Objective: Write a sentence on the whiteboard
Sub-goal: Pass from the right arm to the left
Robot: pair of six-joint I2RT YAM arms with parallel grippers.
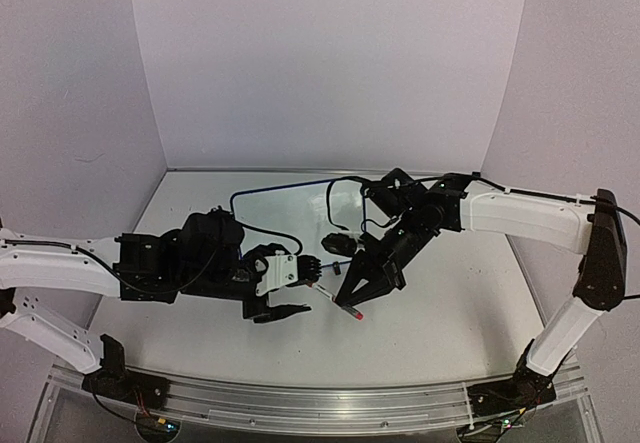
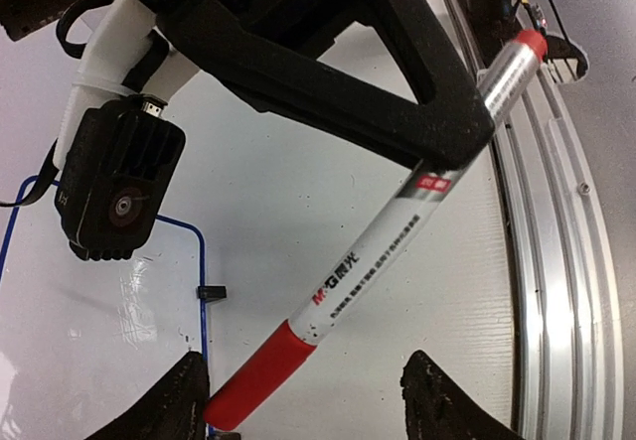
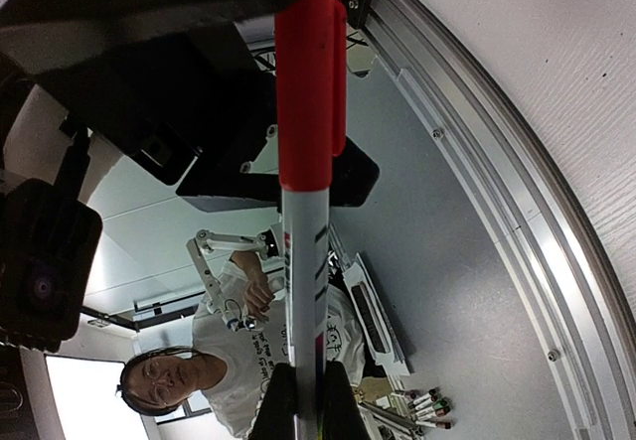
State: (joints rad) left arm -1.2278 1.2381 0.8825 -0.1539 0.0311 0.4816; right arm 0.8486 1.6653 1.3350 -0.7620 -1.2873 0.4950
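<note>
White table (image 1: pixel 470 293) between pale lilac walls (image 1: pixel 330 63) holds whiteboard (image 1: pixel 290 218).

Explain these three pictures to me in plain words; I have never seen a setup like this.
These are two white-and-black robot arms bolted to the near edge of a white table. The overhead picture comes from a fixed camera above and behind them. The other two come from small cameras on each wrist, so each shows its own fingers up close.

The right tool is shut on a marker, a white pen with a red cap and a red tail end. The left tool is open, its fingers either side of the cap end, not yet gripping it.

Behind the arms lies a whiteboard with a thin blue frame. No writing on it can be made out here.
</note>
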